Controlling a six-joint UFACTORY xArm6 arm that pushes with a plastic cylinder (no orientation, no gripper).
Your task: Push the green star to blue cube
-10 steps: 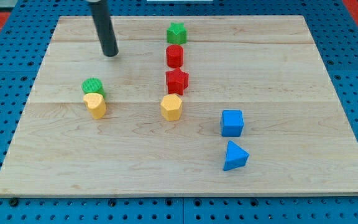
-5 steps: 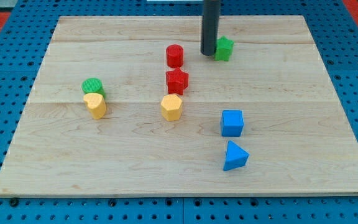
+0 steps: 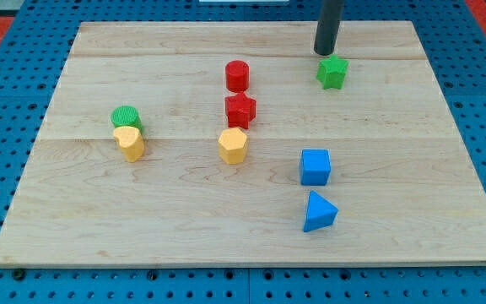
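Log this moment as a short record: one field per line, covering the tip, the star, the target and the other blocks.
tip: my tip just above the green star, toward the view's top
green star: upper right of the board, apart from other blocks
blue cube: below the star, well apart from it
blue wedge: just below the cube
red cylinder: above red star
yellow block: under the red star
left pair: green cylinder touching second yellow block

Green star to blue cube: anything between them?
Nothing: only bare board between the green star and the blue cube in the camera view.
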